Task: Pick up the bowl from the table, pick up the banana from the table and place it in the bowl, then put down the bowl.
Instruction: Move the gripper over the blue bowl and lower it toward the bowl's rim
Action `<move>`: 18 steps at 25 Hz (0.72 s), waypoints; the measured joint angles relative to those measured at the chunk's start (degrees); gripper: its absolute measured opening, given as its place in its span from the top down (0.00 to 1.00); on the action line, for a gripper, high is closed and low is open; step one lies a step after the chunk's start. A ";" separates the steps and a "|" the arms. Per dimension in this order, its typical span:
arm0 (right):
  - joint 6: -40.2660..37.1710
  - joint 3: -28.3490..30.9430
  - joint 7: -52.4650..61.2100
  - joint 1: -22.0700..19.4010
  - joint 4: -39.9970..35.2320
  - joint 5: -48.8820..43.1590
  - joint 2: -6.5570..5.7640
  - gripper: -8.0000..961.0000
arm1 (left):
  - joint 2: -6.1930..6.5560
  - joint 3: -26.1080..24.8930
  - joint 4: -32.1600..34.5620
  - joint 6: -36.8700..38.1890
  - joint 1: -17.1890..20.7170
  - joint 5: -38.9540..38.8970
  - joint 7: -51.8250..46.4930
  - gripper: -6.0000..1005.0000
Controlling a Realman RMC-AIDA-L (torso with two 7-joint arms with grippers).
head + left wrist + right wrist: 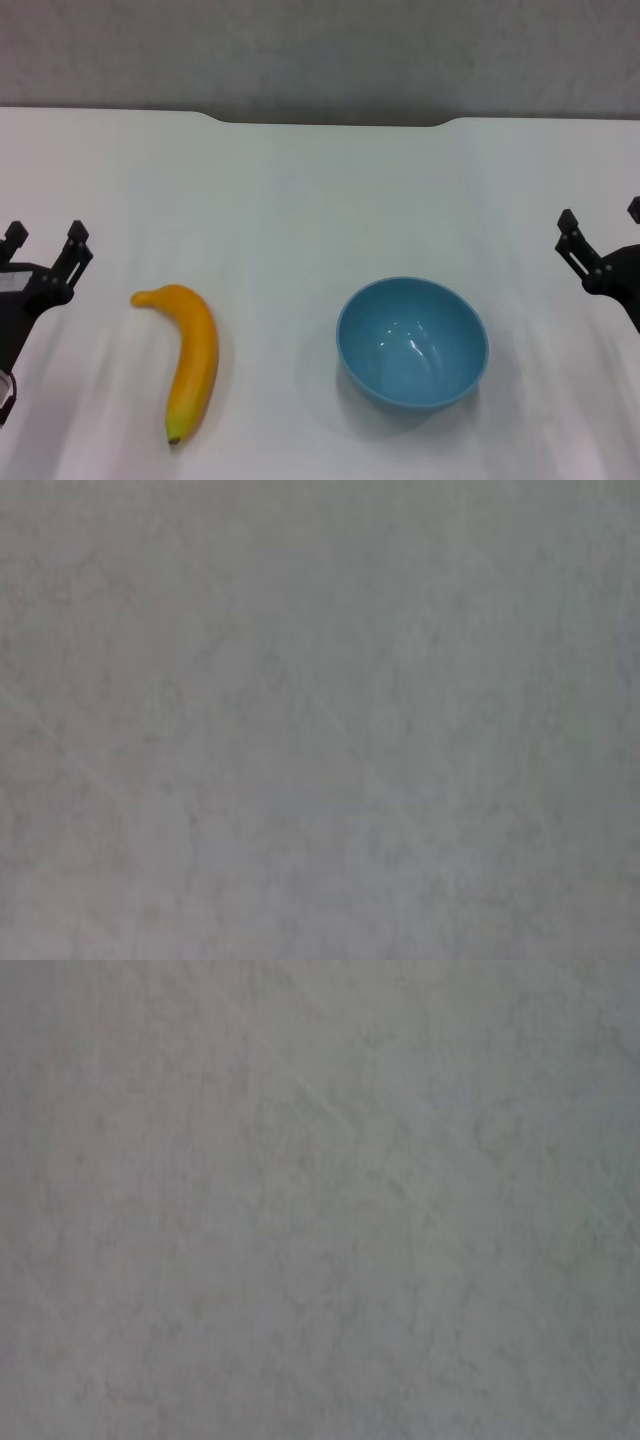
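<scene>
- The head view looks forward and down from above the near edge of the table (pixel 320 190), taking in part of its width up to the notched far edge and the wall behind.
- The left wrist view faces the plain grey wall, which fills the frame.
- The right wrist view does likewise; the two share no recognisable feature with the head view.
</scene>
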 joint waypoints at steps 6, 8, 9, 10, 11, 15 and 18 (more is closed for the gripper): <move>6.21 0.25 -0.68 0.64 3.14 -1.07 -0.58 0.07 | 0.33 0.74 -1.38 -0.23 1.12 0.02 -0.58 0.21; 9.10 1.36 -1.41 0.71 5.56 -3.01 -0.97 0.07 | 0.55 0.81 -2.49 -0.97 1.62 0.72 -0.99 0.21; 10.38 2.09 -1.64 0.71 6.82 -4.12 -1.14 0.07 | 0.69 0.81 -2.96 -1.37 1.78 1.35 -1.28 0.21; 11.66 2.85 -1.71 0.66 8.02 -5.51 -1.21 0.07 | 0.79 0.78 -3.34 -1.73 1.88 2.13 -1.55 0.21; 13.21 3.82 -1.76 0.56 9.50 -7.19 -1.29 0.07 | 0.85 0.69 -3.59 -2.06 1.95 3.04 -1.82 0.21; 24.78 10.21 -4.19 -1.04 18.15 -14.06 -1.59 0.07 | 0.89 0.42 -3.70 -2.20 2.02 4.97 -1.98 0.21; 39.03 18.54 -11.08 -4.60 28.45 -17.70 -1.43 0.07 | 0.86 0.43 -3.71 -2.20 1.98 5.06 -2.00 0.21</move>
